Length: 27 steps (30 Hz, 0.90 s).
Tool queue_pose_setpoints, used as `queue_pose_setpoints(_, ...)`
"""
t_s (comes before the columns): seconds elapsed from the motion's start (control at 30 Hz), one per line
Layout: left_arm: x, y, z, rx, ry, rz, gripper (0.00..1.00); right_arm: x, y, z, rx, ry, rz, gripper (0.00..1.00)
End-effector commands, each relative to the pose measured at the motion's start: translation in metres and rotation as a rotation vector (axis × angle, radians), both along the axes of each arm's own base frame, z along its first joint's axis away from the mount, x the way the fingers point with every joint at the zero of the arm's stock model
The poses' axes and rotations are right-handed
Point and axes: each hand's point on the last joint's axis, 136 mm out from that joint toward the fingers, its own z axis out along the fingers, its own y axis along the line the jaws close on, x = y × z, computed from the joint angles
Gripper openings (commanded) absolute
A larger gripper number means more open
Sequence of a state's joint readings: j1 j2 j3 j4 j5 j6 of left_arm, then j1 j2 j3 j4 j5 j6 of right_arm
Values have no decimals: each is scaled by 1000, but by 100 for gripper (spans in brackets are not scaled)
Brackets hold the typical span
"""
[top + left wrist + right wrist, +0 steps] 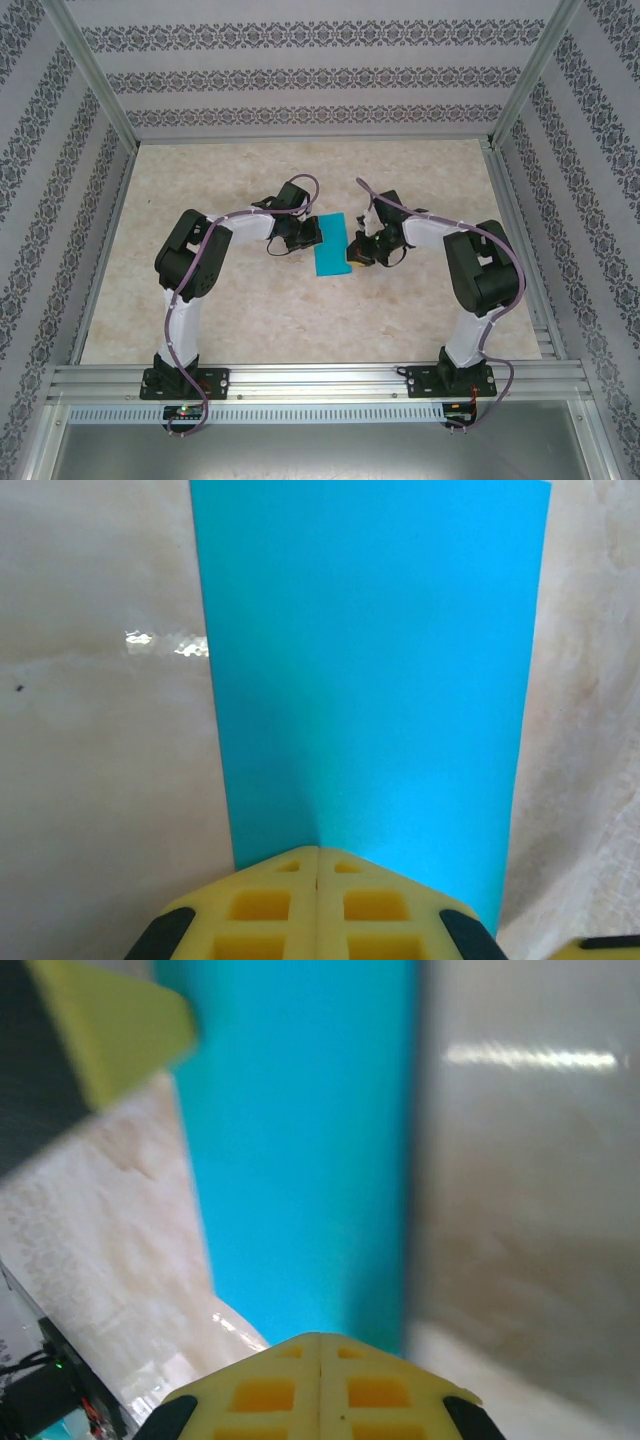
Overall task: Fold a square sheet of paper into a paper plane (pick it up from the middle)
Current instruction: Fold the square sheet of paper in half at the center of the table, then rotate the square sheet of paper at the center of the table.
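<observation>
Top external, both arms [190, 262], paper [330, 257] between

Bright even light, soft faint shadows, white glare streaks on the table [100, 760], right wrist view blurred

Patterned, striped walls [300, 75] enclose a glossy beige marbled tabletop [250, 310] edged by aluminium rails [320, 380].

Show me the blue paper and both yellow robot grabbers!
thin turquoise-blue paper [330, 250]: top view, middle of sheet.
yellow left gripper [318, 854]: left wrist view, between its fingertips.
yellow right gripper [320, 1340]: right wrist view, between its fingertips.
</observation>
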<state>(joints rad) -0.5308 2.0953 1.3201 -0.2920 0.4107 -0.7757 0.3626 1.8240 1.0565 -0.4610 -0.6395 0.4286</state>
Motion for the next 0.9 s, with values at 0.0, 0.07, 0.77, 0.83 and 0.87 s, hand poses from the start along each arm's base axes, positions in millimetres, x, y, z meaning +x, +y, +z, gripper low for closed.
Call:
queue_pose_setpoints(0.0,-79,60,-95,297,324,14,0,32,19,24,13,-84,-20,3)
queue_pose_setpoints(0.07,-79,60,-95,296,325,13,0,41,25,13,14,-69,-27,3)
queue_pose_setpoints(0.77,-81,62,-99,307,335,21,0,-30,-2,-44,-66,91,44,2)
queue_pose_setpoints(0.83,-82,62,-100,307,336,19,0,-38,-11,-48,-71,102,28,2)
queue_pose_setpoints(0.87,-82,63,-100,309,338,20,0,-41,-15,-49,-74,105,24,2)
